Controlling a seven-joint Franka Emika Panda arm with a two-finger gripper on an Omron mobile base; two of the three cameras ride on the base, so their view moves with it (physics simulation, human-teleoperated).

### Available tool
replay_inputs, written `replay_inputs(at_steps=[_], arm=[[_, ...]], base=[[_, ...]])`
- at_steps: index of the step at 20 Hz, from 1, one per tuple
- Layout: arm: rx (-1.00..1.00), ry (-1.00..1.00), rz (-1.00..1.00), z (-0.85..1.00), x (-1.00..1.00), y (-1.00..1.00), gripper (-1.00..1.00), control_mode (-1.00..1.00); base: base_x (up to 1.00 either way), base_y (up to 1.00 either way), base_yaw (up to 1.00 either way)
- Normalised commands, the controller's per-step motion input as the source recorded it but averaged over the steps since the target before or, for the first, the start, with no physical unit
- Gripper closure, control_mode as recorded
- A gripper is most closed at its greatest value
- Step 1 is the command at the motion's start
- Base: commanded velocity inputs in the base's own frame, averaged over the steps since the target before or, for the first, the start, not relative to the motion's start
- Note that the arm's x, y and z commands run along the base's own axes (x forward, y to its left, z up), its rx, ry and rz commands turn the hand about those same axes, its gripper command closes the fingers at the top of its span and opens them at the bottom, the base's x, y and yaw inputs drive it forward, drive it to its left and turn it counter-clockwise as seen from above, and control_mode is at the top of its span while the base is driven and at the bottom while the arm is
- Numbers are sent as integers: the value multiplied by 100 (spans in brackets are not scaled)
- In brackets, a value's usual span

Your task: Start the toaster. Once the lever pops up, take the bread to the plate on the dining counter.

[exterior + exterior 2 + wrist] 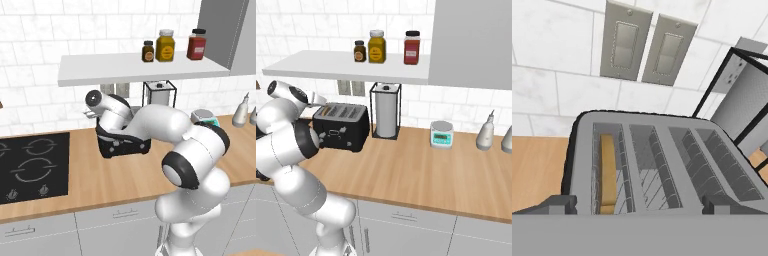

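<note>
The black toaster [341, 127] stands on the wood worktop against the tiled wall; in the left base view my arm covers most of the toaster [125, 148]. From the hand view I look down on its silvery slots [662, 170]. The bread [608, 170], a thin tan slice, sits edge-on in the leftmost slot. My gripper [639, 206] hangs just above the toaster's top, open, its fingertips [559, 204] spread wide on either side of the slots with nothing between them. The plate and the dining counter are out of view.
A paper-towel holder [386, 117] stands right beside the toaster. Further right are a kitchen scale [441, 134] and a bottle [486, 132]. A black hob [32, 165] lies to the left. A shelf [331, 67] with three jars overhangs, and wall switches [643, 44] sit behind.
</note>
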Motion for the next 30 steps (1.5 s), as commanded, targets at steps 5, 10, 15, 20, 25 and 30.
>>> replay_inputs(at_steps=[5,10,15,20,25,30], arm=[[0,0,0,0,0,0,-100,-100],[0,0,0,0,0,0,-100,-100],[0,0,0,0,0,0,-100,-100],[0,0,0,0,0,0,-100,-100],[0,0,0,0,0,0,-100,-100],[0,0,0,0,0,0,-100,-100]], base=[[0,0,0],[0,0,0],[0,0,0],[0,0,0],[0,0,0],[0,0,0]])
